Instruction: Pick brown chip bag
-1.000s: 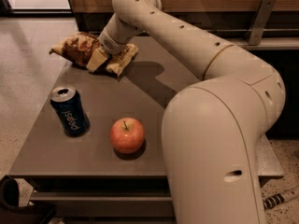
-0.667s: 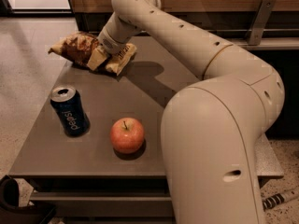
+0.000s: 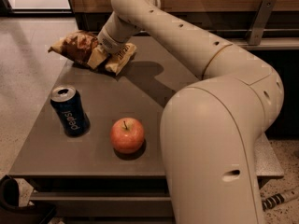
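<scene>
Gripper, its closure state I cannot tell, rests atop the brown chip bag, which lies directly beneath it, wrist angled downward, I judge, to take the puffy bag from above.

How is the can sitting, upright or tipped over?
Upright: the can stands on its base with its top rim facing up. The hand is down on the bag, apart from the can.
</scene>
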Controlling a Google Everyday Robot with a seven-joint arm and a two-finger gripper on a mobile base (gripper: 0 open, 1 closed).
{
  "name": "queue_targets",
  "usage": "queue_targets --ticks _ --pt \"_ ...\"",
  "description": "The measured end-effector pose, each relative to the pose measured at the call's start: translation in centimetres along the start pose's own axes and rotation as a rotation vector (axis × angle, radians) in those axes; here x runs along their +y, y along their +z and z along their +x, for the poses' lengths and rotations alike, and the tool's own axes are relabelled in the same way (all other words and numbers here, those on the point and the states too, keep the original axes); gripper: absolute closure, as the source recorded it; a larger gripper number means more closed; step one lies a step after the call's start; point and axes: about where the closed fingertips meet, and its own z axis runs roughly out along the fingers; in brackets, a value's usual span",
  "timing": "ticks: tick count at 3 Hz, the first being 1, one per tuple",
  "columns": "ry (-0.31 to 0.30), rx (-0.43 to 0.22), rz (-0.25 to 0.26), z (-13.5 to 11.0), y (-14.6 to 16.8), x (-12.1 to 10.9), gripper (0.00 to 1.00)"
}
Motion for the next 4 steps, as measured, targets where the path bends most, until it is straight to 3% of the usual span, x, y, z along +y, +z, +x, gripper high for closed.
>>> queue_targets --ticks 2,4 --pt "-0.017 -0.027 -0.006 -0.3 -1.1 0.3 1.00" --pt "-0.073 -0.109 0.012 -1.6 -7.2 0.3 1.00"
